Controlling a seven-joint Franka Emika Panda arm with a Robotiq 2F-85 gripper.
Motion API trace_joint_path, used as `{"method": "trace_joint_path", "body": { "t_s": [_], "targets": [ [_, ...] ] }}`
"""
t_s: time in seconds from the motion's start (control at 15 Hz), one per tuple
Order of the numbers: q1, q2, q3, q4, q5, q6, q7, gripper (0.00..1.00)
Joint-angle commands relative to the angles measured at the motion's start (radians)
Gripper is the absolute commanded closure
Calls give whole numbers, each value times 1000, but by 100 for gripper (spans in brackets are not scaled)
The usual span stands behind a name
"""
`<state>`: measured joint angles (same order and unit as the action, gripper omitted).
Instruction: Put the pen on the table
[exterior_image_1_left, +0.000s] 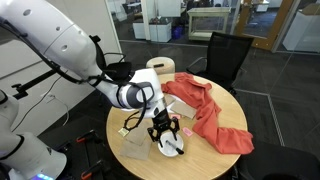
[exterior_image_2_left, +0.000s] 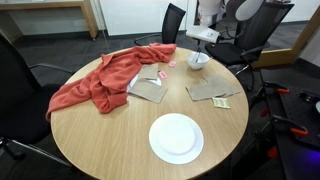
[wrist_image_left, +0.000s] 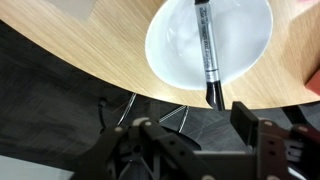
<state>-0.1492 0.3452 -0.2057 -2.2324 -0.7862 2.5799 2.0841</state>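
The thin black pen (wrist_image_left: 207, 50) leans in a small round white dish (wrist_image_left: 162, 62) near the edge of the big tan wood table (wrist_image_left: 80, 40). The jaws hang above it, apart and empty. The pen looks light, stiff and slippery, so pinch its middle.

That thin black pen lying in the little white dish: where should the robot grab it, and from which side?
Probably the middle of the thin black pen, coming straight down from above with the fingers on either side of its shaft. It leans in the deep white dish, one end poking past the rim, so the hollow beneath should leave room to close.
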Motion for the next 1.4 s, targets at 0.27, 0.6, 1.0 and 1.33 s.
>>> {"method": "trace_joint_path", "body": {
  "t_s": [0.27, 0.6, 1.0, 1.33],
  "targets": [
    [41, 70, -32, 52, 10, 22, -30, 32],
    [57, 106, -37, 78, 10, 23, -28, 34],
    [65, 154, -41, 114, 17, 24, -39, 37],
    [69, 195, -43, 148, 25, 26, -53, 37]
  ]
}}
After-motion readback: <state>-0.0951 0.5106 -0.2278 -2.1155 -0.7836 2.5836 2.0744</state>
